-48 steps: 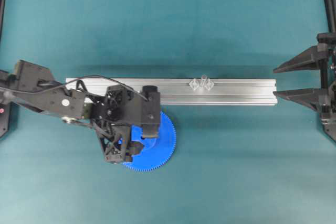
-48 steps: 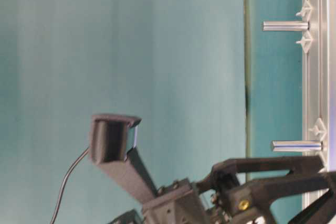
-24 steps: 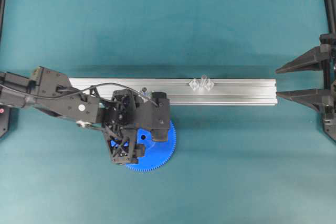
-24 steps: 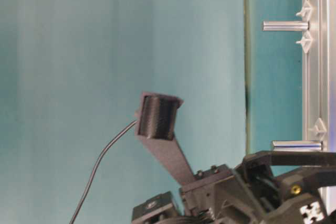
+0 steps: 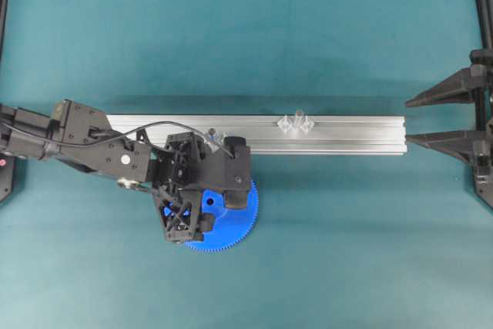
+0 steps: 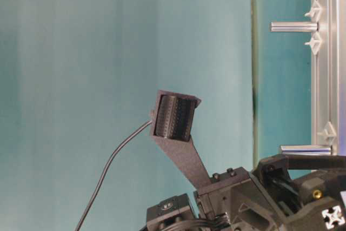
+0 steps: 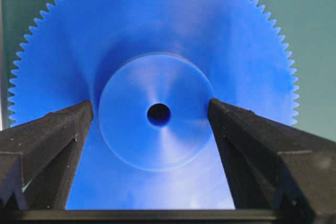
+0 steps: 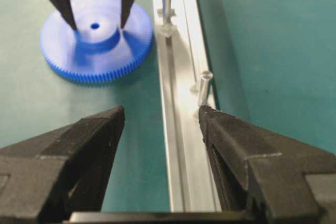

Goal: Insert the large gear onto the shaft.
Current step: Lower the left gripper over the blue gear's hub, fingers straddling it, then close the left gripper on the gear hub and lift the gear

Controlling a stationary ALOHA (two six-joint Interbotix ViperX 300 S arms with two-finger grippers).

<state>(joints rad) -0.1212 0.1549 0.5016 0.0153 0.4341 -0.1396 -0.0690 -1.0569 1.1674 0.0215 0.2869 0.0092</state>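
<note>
The large gear (image 7: 157, 77), a glossy blue plastic disc with fine teeth and a raised round hub, lies flat on the teal mat just in front of the ribbed aluminium rail (image 5: 347, 135). The left gripper (image 7: 152, 116) straddles the hub with its matte black fingers spread apart; from above the arm hides most of the gear. The shaft (image 5: 298, 118), a thin grey pin, stands between clear brackets further right along the rail. The right gripper (image 8: 160, 116) waits agape at the rail's right end.

Both grippers' fingers (image 7: 52, 140) spread wide
</note>
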